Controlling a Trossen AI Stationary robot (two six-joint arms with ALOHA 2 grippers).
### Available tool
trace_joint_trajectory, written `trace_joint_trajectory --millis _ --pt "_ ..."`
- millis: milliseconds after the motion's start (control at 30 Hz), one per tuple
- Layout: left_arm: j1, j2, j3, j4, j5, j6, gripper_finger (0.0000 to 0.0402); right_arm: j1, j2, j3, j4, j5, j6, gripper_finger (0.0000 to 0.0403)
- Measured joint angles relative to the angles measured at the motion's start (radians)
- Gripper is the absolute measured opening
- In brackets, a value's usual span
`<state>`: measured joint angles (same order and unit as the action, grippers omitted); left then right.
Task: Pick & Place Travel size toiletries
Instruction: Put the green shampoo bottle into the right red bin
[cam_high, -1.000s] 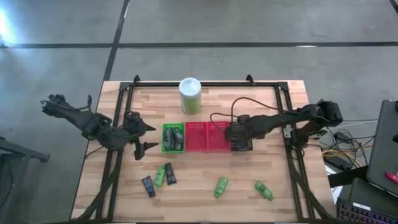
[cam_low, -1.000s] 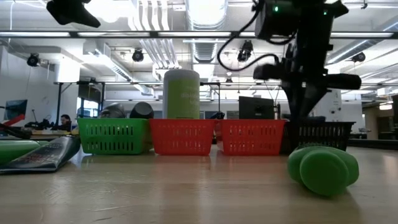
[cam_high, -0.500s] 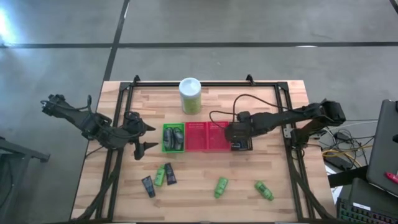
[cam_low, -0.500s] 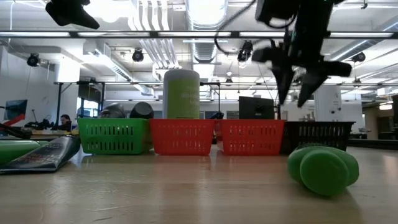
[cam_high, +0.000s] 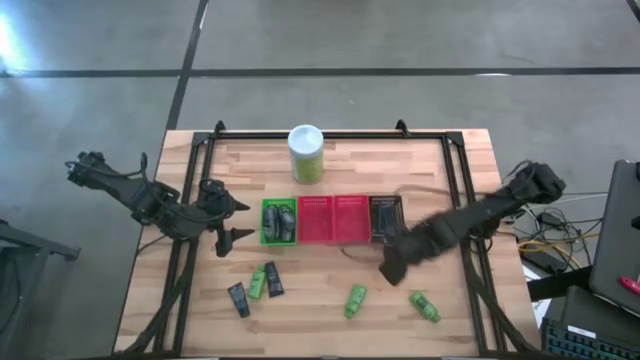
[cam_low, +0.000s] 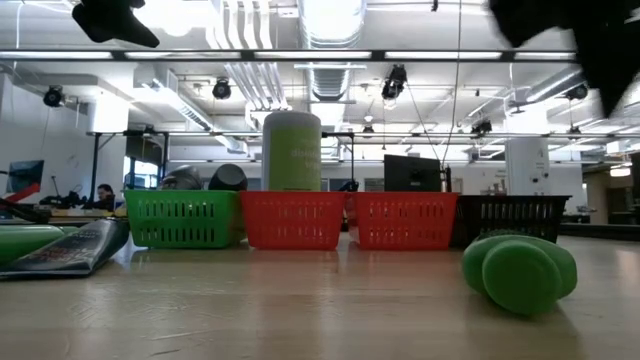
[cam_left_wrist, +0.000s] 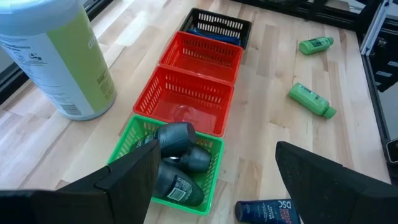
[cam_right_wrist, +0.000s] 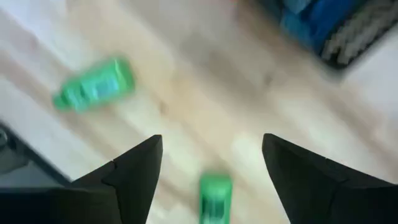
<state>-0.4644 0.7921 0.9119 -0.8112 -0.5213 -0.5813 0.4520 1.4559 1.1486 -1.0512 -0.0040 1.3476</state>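
A: What do the toiletries look like, and where are they?

B: Dark-grey deodorant bottles are heaped in the green basket (cam_high: 279, 221). Dark-blue razors (cam_left_wrist: 214, 36) lie in the dark basket (cam_high: 386, 216) at the row's other end. Two bright green tubes (cam_high: 355, 300) lie loose on the table's (cam_high: 320, 310) near part, a third green tube (cam_high: 257, 281) sits between two small dark tubes (cam_high: 238, 298).

A: The red baskets (cam_high: 334, 219)?

B: Nothing shows in them.

A: And the grippers?

B: The right gripper (cam_right_wrist: 211, 165) hovers over the two loose green tubes, fingers spread and holding nothing. The left gripper (cam_high: 232, 219) waits beside the green basket, fingers wide apart, also holding nothing.
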Motion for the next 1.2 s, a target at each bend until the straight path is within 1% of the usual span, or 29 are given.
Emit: trace_joint_trajectory --millis 133,200,267,333,433,533,600,667,733,800,867,1000,1200 --pt "0.000 0.000 0.000 0.000 0.000 -0.003 0.0323 0.194 -0.002 -0.033 0.000 -0.004 0.313 0.0272" --pt "0.000 0.000 0.000 0.000 0.000 0.004 0.0323 0.279 0.000 -0.054 0.012 -0.030 0.454 0.0267" --pt "0.000 0.000 0.000 0.000 0.006 0.021 0.0323 0.339 0.003 -0.073 0.037 -0.069 0.561 0.0263" --pt "0.000 0.001 -0.001 0.000 0.011 0.034 0.0323 0.366 0.010 -0.081 0.052 -0.087 0.617 0.0259" --pt "0.000 0.001 -0.001 0.001 0.036 0.039 0.0323 0.368 0.025 -0.081 0.065 -0.087 0.606 0.0265" --pt "0.000 0.002 -0.001 0.006 0.068 0.019 0.0323 0.359 0.039 -0.084 0.068 -0.102 0.549 0.0285" --pt "0.000 0.002 -0.001 0.007 0.071 -0.010 0.0323 0.360 0.052 -0.092 0.068 -0.126 0.518 0.0303" --pt "0.000 0.002 -0.001 0.009 0.070 -0.028 0.0323 0.360 0.069 -0.113 0.081 -0.156 0.502 0.0321" --pt "0.000 0.002 -0.001 0.017 0.060 -0.053 0.0323 0.360 0.085 -0.136 0.132 -0.186 0.489 0.0337" --pt "0.000 0.005 -0.001 0.020 0.037 -0.078 0.0323 0.360 0.105 -0.151 0.207 -0.193 0.462 0.0349" --pt "0.000 0.009 -0.001 0.026 0.011 -0.084 0.0323 0.361 0.128 -0.153 0.238 -0.189 0.451 0.0356" --pt "0.000 0.023 -0.001 0.047 -0.008 -0.085 0.0323 0.368 0.168 -0.152 0.236 -0.172 0.423 0.0354" --pt "0.000 0.048 -0.001 0.089 -0.013 -0.078 0.0323 0.389 0.230 -0.153 0.239 -0.166 0.363 0.0332"
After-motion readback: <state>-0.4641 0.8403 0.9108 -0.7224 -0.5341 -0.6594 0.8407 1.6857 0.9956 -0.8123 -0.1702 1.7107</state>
